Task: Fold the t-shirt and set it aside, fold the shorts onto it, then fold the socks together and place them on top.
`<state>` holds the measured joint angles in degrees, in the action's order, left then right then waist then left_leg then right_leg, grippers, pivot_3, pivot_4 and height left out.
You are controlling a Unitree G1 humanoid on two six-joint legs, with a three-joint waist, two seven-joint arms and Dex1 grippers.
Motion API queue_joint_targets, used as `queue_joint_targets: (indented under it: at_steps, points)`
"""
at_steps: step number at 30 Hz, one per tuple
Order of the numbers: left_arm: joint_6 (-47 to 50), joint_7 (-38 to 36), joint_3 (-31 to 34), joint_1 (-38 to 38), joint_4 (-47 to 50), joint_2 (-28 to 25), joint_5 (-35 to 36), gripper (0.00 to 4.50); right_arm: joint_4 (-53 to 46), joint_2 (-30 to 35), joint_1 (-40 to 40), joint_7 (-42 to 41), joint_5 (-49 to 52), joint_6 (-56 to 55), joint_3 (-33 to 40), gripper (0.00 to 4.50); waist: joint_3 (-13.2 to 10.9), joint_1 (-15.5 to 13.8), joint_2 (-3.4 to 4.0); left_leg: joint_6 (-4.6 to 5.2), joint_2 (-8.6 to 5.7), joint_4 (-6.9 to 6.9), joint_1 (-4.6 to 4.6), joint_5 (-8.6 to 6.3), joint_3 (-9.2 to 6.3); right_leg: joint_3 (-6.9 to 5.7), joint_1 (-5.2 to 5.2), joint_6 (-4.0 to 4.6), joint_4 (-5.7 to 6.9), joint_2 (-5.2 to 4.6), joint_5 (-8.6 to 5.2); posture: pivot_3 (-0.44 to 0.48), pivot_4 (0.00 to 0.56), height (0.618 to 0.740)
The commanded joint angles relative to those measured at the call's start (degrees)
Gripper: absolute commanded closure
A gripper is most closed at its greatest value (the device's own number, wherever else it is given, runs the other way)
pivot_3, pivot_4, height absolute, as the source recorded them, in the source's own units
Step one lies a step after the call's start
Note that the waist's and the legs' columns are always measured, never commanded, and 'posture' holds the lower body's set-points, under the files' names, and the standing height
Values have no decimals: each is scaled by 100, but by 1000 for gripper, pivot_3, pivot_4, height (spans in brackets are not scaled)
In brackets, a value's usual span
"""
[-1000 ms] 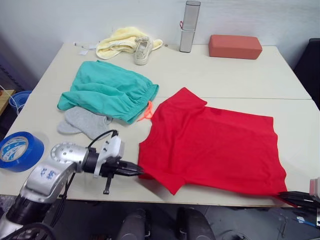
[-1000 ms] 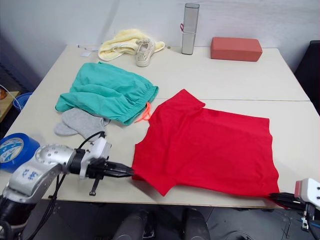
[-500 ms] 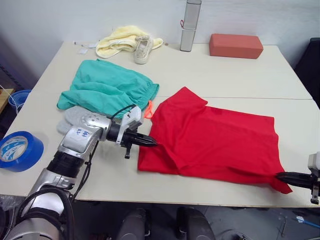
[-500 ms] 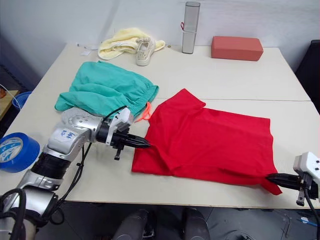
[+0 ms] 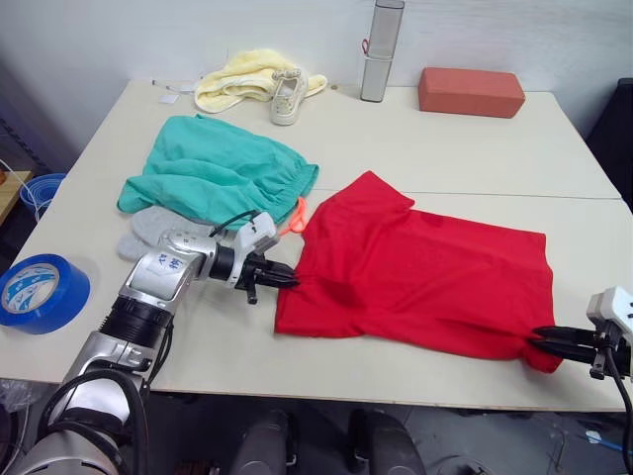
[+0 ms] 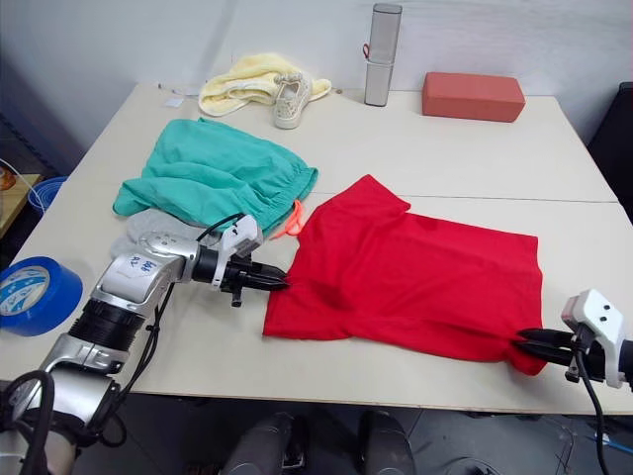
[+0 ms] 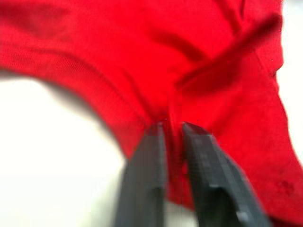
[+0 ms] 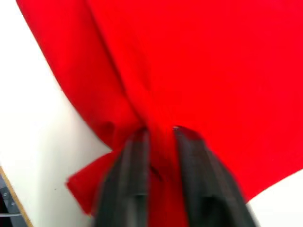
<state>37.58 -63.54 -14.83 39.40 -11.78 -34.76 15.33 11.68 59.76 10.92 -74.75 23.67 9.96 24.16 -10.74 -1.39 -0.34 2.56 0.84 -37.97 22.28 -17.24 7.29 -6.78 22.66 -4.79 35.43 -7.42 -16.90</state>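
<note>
We see the desk (image 5: 465,148) carrying the t-shirt (image 5: 425,282), spread across its near right part with the near edge folded over. The shorts (image 5: 213,178) lie bunched at the left, just beside the shirt's sleeve, and the socks (image 5: 148,226) peek out from under their near edge. Our left pincer (image 5: 289,281) is opening at the t-shirt's left edge; our right pincer (image 6: 524,341) is opening at its near right corner at the desk's front edge.
</note>
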Motion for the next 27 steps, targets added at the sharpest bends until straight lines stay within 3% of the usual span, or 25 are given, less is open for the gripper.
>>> queue_joint_targets:
  at_steps: [1, 4, 6, 10, 14, 21, 22, 27]
  points:
    - [-344, 5, 302, -56, 282, -22, 70, 2238, -149, 2, 171, -72, 245, -3, 614, 2156, 0, -10, 0, 0, 0, -1, 0, 0, 0, -1, 0, 0, 0, 0, 0, 0, 150, 740]
    - [-1394, -348, 703, -203, 338, 61, 319, 1255, -522, -128, 317, -40, 505, 27, 1107, 1030, 0, -7, 0, 0, 0, -3, 1, 0, -4, -5, -3, 0, -2, -1, 0, 0, 150, 740]
    - [-1856, -623, 887, -286, 394, 91, 485, 1249, -837, -245, 362, 25, 721, 173, 1330, 404, -1, -7, 0, -5, 1, -1, 1, -2, -8, -8, -3, 0, -3, 0, 0, 0, 150, 740]
    - [-1743, -972, 848, -598, 921, 174, 866, 1249, -1755, -591, 429, 242, 1189, 630, 1316, 404, 0, 8, 0, -7, 2, -1, -2, -3, -11, -9, -7, 0, -3, 0, 0, 0, 150, 740]
    - [-1733, -754, 530, -841, 1241, 424, 691, 2129, -2551, -979, 492, 487, 1253, 792, 840, 1339, 0, -5, 0, -4, 1, -2, -2, -2, -11, -9, -11, 0, -4, 0, 0, 0, 150, 740]
    - [-1713, 72, 268, -1276, 1325, 731, 209, 4419, -2376, -1185, 761, 700, 119, -249, 173, 3995, -1, -17, -1, 7, -6, -3, 1, -4, -11, -11, -13, -6, -8, -1, 3, 0, 150, 740]
    - [-1738, 166, 245, -1333, 1310, 745, 126, 4500, -2304, -1207, 762, 791, 9, -341, 166, 4368, -1, -15, -1, 8, -6, -5, 2, -4, -11, -12, -13, -7, -8, -1, 4, 0, 150, 740]
    - [-1661, 694, 121, -1658, 1308, 743, -295, 4500, -1645, -1118, 773, 1220, -604, -786, 285, 4475, -1, -7, -1, 8, -5, -5, -1, -4, -12, -11, -13, -7, -5, 0, 4, 0, 150, 740]
